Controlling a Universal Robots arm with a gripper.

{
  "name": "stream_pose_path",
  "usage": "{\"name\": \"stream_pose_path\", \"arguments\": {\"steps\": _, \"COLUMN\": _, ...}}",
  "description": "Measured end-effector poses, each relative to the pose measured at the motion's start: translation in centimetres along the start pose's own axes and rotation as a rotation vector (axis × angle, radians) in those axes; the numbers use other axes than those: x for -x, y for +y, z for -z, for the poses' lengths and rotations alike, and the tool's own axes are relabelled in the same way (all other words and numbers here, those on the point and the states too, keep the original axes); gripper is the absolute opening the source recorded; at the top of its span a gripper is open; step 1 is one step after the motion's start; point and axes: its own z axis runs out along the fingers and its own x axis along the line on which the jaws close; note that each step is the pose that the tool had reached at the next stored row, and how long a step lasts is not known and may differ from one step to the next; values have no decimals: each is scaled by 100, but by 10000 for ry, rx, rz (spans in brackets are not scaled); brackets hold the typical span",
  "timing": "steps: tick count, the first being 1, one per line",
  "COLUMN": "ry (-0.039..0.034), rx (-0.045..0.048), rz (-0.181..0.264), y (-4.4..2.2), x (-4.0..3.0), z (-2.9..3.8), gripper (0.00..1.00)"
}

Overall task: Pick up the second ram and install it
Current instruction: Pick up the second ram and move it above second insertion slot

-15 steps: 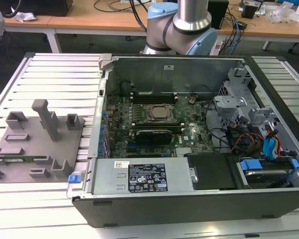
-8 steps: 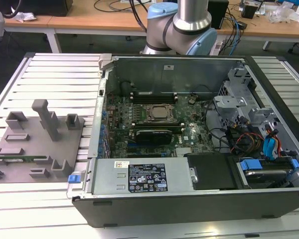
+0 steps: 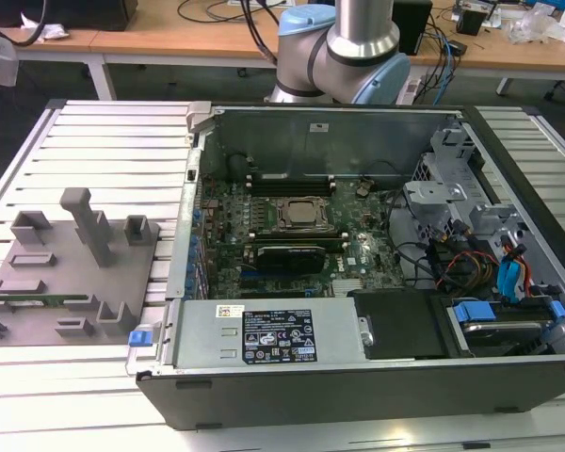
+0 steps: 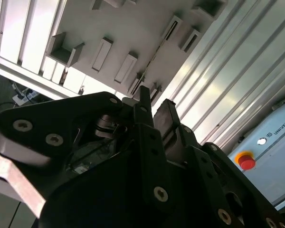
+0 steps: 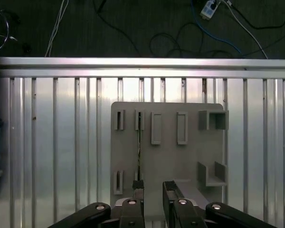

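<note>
In the exterior view a ribbed aluminium table (image 3: 94,141) is seen in front of a wooden bench (image 3: 141,38) strewn with cables. On it are set one open computer case (image 3: 358,377), at the exterior view's right, and one grey plastic tray (image 3: 75,273), at its left, with the arm's base (image 3: 339,47) behind the case. One second ram (image 3: 47,299) is held on edge in the tray's near part, its long axis laid along the table's ribs, left to right in that view. In the second wrist view the gripper (image 4: 154,101) is shown over the tray (image 4: 128,28), its two fingers (image 4: 143,97) parted by a narrow gap with nothing between them. The ram (image 4: 156,54) is seen there as one thin dark line running away from the fingertips, and one red button (image 4: 247,161) is seen on a pale housing. In the first wrist view the gripper (image 5: 153,187) hangs over the tray (image 5: 171,156), one finger in line with the ram (image 5: 139,147), which points toward the table's edge and a dark floor (image 5: 133,28) with cables. Two U-shaped blocks (image 5: 213,119) are counted.
</note>
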Motion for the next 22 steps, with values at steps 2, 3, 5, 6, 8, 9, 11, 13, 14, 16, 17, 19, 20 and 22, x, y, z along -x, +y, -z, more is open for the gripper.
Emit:
{"name": "stream_pose_path", "arguments": {"steps": 2, "ry": 1, "rx": 1, "rz": 0, "y": -1, "x": -1, "z": -27, "gripper": 30}}
{"name": "stream_pose_path", "arguments": {"steps": 3, "ry": 0, "rx": 0, "rz": 0, "y": -1, "x": -1, "z": -40, "gripper": 30}}
{"name": "stream_pose_path", "arguments": {"steps": 5, "ry": 0, "rx": -1, "rz": 0, "y": -2, "x": -2, "z": -70, "gripper": 30}}
{"name": "stream_pose_path", "arguments": {"steps": 6, "ry": 0, "rx": 0, "rz": 0, "y": -2, "x": -2, "z": -86, "gripper": 30}}
{"name": "stream_pose_path", "arguments": {"steps": 8, "ry": 0, "rx": 0, "rz": 0, "y": -3, "x": -2, "z": -103, "gripper": 30}}
{"name": "stream_pose_path", "arguments": {"steps": 9, "ry": 0, "rx": 0, "rz": 0, "y": -3, "x": -2, "z": -111, "gripper": 30}}
{"name": "stream_pose_path", "arguments": {"steps": 11, "ry": 0, "rx": 0, "rz": 0, "y": -3, "x": -3, "z": -139, "gripper": 30}}
{"name": "stream_pose_path", "arguments": {"steps": 13, "ry": 0, "rx": 0, "rz": 0, "y": -4, "x": -4, "z": -167, "gripper": 30}}
{"name": "stream_pose_path", "arguments": {"steps": 14, "ry": 0, "rx": 0, "rz": 0, "y": -4, "x": -4, "z": -174, "gripper": 30}}
{"name": "stream_pose_path", "arguments": {"steps": 16, "ry": 0, "rx": 0, "rz": 1, "y": -5, "x": -4, "z": -190, "gripper": 30}}
{"name": "stream_pose_path", "arguments": {"steps": 17, "ry": 0, "rx": 0, "rz": 0, "y": -5, "x": -4, "z": -197, "gripper": 30}}
{"name": "stream_pose_path", "arguments": {"steps": 19, "ry": 0, "rx": 0, "rz": 0, "y": -5, "x": -5, "z": -212, "gripper": 30}}
{"name": "stream_pose_path", "arguments": {"steps": 20, "ry": 0, "rx": 0, "rz": 0, "y": -6, "x": -5, "z": -229, "gripper": 30}}
{"name": "stream_pose_path", "arguments": {"steps": 22, "ry": 0, "rx": 0, "rz": 0, "y": -6, "x": -6, "z": -247, "gripper": 30}}
